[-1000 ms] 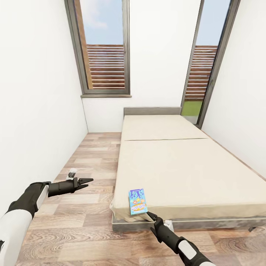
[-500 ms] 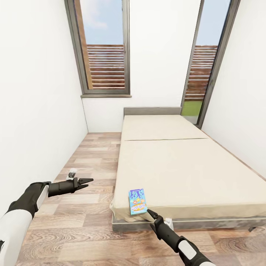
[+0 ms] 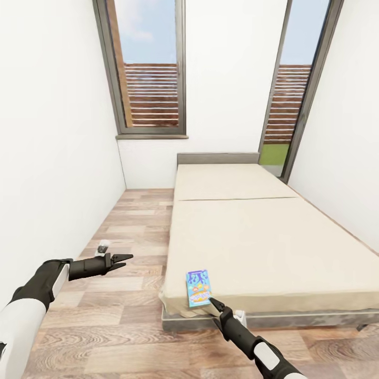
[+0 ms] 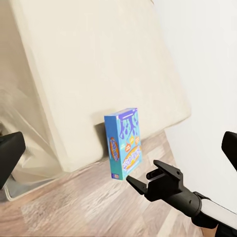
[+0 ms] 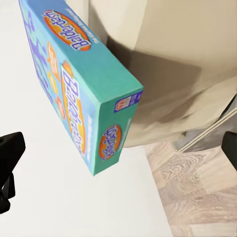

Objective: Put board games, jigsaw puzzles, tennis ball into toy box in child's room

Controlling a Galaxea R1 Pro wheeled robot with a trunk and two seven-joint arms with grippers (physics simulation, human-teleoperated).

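Note:
A blue board game with purple and white lettering lies on the near left corner of the cream bed, slightly over the edge. My right gripper is open just at the box's near right corner; I cannot tell whether it touches. The right wrist view shows the game close up, and the dark fingers stand wide apart. The left gripper hovers open over the floor to the left of the bed. Its wrist view looks across at the game and the right gripper.
A white wall runs close along the left, with a strip of wooden floor between it and the bed. The small grey-white thing seen against that floor is part of my left arm. Two tall windows are at the far end.
The whole picture has drifted slightly, so the camera moved. The right gripper has crept a little closer to the game's corner. The left arm has held still.

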